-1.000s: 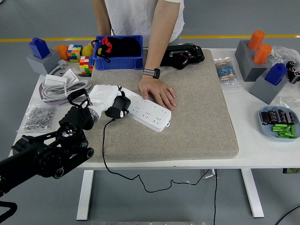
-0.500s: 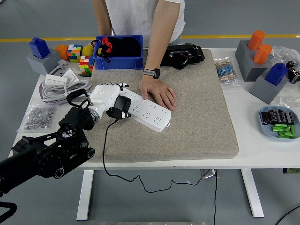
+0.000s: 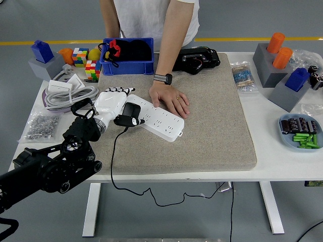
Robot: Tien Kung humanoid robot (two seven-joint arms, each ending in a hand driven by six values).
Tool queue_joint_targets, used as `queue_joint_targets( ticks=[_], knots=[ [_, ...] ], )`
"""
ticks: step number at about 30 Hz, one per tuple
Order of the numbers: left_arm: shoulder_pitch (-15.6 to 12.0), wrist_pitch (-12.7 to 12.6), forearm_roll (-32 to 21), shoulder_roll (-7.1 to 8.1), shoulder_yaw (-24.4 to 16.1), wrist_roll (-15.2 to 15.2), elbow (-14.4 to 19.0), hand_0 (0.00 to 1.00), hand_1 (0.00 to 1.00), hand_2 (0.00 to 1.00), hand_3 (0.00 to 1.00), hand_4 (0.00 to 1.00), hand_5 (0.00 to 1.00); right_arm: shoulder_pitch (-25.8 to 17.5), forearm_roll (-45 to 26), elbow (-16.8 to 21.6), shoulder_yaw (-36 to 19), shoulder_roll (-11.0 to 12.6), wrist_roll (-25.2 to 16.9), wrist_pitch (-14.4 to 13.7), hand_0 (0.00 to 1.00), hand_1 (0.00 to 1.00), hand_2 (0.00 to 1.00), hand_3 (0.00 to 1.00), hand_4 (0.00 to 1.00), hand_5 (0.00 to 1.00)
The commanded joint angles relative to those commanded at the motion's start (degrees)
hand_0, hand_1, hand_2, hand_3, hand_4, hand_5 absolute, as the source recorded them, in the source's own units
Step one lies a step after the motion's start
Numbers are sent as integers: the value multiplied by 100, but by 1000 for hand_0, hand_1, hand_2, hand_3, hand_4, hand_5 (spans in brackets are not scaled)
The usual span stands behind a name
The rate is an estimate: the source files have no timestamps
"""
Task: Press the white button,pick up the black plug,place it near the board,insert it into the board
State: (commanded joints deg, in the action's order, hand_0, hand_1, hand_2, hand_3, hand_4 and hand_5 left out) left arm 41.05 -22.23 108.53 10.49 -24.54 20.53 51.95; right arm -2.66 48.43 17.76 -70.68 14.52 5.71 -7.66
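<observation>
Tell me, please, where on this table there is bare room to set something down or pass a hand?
The grey mat is bare right of the power strip, up to its right edge, and along its near edge. Bare table lies between the mat and the blue tray of batteries. The left end is crowded: the left hand holding the black plug, the person's hand, cable coil, cubes.

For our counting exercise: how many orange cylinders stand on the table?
2. Both are at the far right: one cylinder and a second just nearer, each upright in the grey block. None seems hidden.
</observation>
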Motion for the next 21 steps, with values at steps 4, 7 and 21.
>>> queue_joint_targets(
  ticks=[4,7,21],
  knots=[
    [-6,6,17,-5,32,31,-30,693,502,495,867,956,180,-1,2,-4,-3,0,1,-1,586,499,513,527,640,331],
    [-9,-17,19,-9,53,33,-23,693,502,495,867,956,180,-1,2,-2,-4,1,-2,-3,586,499,513,527,640,331],
    [10,-175,30,-49,40,-70,-27,344,230,238,766,866,89,-3,-1,-2,23,4,-11,-6,586,497,513,525,636,330]
  ],
)
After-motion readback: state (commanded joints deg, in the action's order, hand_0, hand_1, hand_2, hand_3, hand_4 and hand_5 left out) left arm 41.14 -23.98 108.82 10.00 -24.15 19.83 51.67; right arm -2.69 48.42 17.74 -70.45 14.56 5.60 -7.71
